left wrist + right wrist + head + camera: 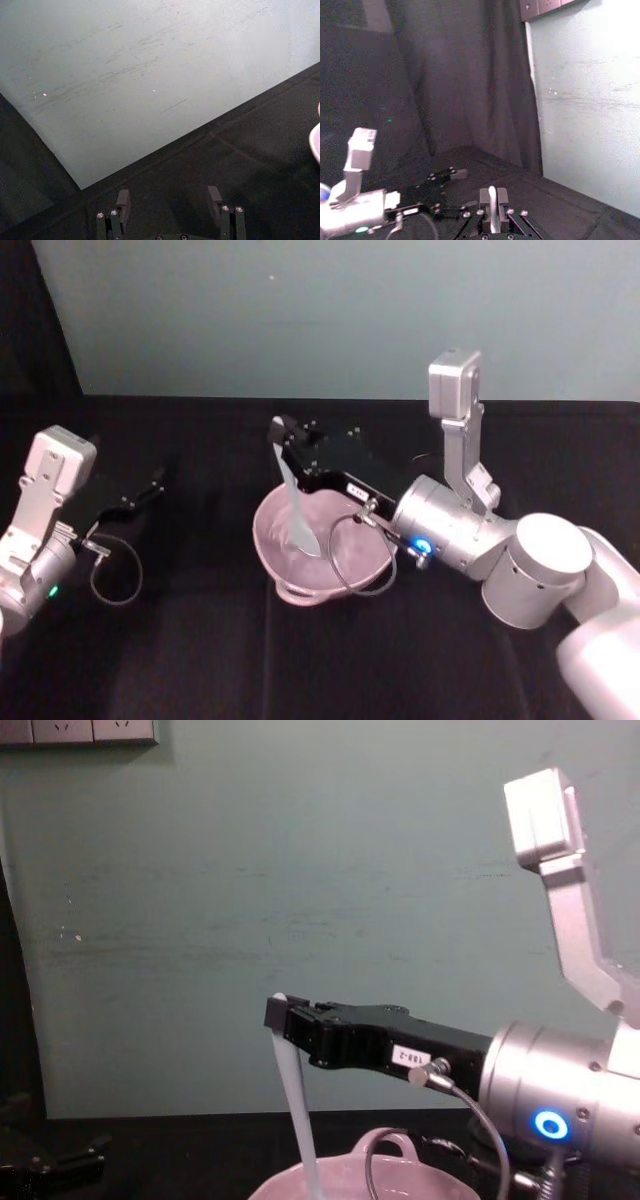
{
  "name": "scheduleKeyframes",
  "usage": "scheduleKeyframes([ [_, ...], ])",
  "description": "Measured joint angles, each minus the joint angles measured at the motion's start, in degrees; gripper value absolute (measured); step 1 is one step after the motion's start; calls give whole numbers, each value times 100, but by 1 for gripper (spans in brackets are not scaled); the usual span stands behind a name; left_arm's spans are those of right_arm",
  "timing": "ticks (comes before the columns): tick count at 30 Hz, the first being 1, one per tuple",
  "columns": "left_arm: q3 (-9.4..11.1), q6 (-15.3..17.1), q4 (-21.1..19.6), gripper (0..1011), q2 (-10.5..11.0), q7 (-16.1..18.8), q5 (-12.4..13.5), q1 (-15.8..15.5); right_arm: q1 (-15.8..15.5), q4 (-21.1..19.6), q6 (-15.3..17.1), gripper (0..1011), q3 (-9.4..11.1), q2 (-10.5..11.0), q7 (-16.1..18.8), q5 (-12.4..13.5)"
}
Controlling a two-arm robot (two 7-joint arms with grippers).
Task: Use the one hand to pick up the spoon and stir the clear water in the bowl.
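Note:
My right gripper (280, 430) is shut on the top of the white spoon (296, 508) and holds it roughly upright above the back left part of the pale-pink bowl (258, 532). The spoon's scoop end rests inside the bowl. In the chest view the spoon (299, 1110) hangs from the right gripper (278, 1013) down into the bowl (435, 1185). The right wrist view shows the handle (492, 207) clamped between the fingers. The clear water is too faint to make out. My left gripper (150, 485) is parked open at the far left, its fingers (122, 202) apart.
A grey cable (345, 565) from the right wrist loops over the bowl's front right rim. Black cloth (200, 640) covers the table, with a pale green wall (330, 310) behind. The bowl's edge (316, 140) shows in the left wrist view.

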Motion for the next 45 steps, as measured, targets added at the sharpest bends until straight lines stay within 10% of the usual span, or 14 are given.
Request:
scheduleKeyframes([
  [14, 0, 0, 0, 1011, 0, 0, 0, 0, 281, 418, -116, 95, 367, -33, -182, 15],
  [45, 0, 0, 0, 1011, 0, 0, 0, 0, -266, -881, -214, 95, 1482, 637, -415, 1000],
])
